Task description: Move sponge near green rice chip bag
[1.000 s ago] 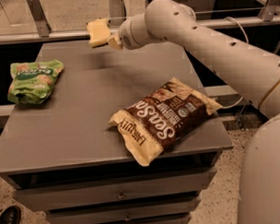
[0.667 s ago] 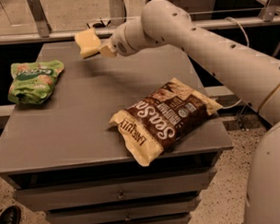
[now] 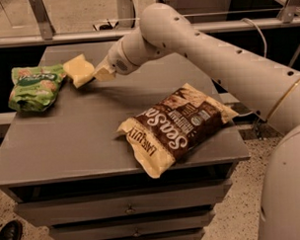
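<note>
Claw (image 3: 95, 73) is gripping sponge (image 3: 79, 70) over far-left desk (image 3: 76, 139), just right of green bag (image 3: 34, 86); brown bag (image 3: 177, 126) is lying near-right, well apart, w/ arm (image 3: 212, 55) reaching from right

The gripper (image 3: 96, 74) clamps the sponge (image 3: 79, 70) low over the table (image 3: 67, 139). The green rice chip bag (image 3: 34, 86) blocks just beyond its tip, the brown bag (image 3: 177, 126) lies well off to the near right, and open tabletop lies between.

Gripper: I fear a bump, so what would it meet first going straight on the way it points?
The gripper, shut on the sponge, points left; the green rice chip bag looks first in line, though depth is unclear.
</note>
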